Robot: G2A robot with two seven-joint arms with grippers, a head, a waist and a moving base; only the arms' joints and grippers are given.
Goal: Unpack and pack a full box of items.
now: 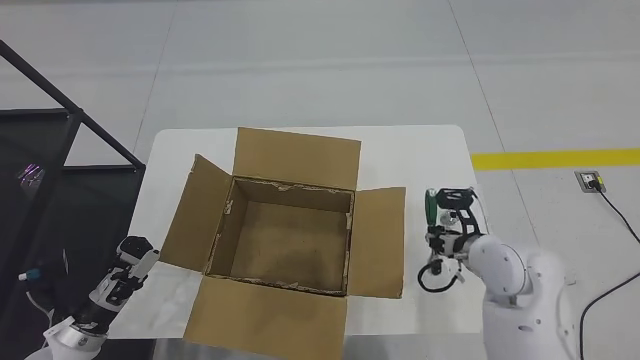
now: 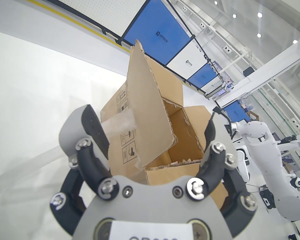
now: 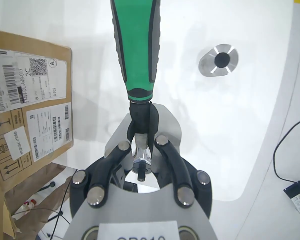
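While squeezed tight on the metal neck of the green-handled tool, got the right gripper moving by the table's right edge, just beside the box's right flap, handle pointing at the far edge. Got the box planted mid-table, all four flaps folded out, bare cardboard floor showing. Spotted the left gripper by the front-left corner, fingers spread wide, gripping nothing, facing the left flap. Also spotted a round metal object on the tabletop near the tool.
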